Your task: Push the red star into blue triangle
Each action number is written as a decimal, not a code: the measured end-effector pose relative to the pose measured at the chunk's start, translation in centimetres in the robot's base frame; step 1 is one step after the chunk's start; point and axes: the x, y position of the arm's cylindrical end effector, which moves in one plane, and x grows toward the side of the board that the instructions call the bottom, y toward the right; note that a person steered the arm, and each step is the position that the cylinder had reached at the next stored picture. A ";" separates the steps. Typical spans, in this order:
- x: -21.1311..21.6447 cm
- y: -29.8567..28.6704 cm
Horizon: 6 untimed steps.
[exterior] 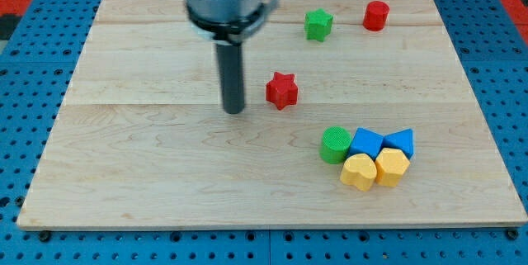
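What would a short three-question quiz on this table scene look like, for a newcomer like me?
1. True or false: my tip touches the red star.
2. Which block touches the blue triangle? A) green star B) blue cube C) red cylinder
3. Fill in: the green cylinder sits at the cluster's view-____ end.

Key: 1 false, a gap separates them; 2 B; 3 left.

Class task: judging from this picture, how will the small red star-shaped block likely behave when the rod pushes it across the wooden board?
The red star-shaped block sits flat and squat, so it should slide, not roll or tip. Its points may make it spin if my tip, just to its left in the view, hits off-centre. The smooth wooden board probably offers little grip.
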 end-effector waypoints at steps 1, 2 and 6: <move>0.0 -1.0; -0.9 -4.0; -4.7 6.8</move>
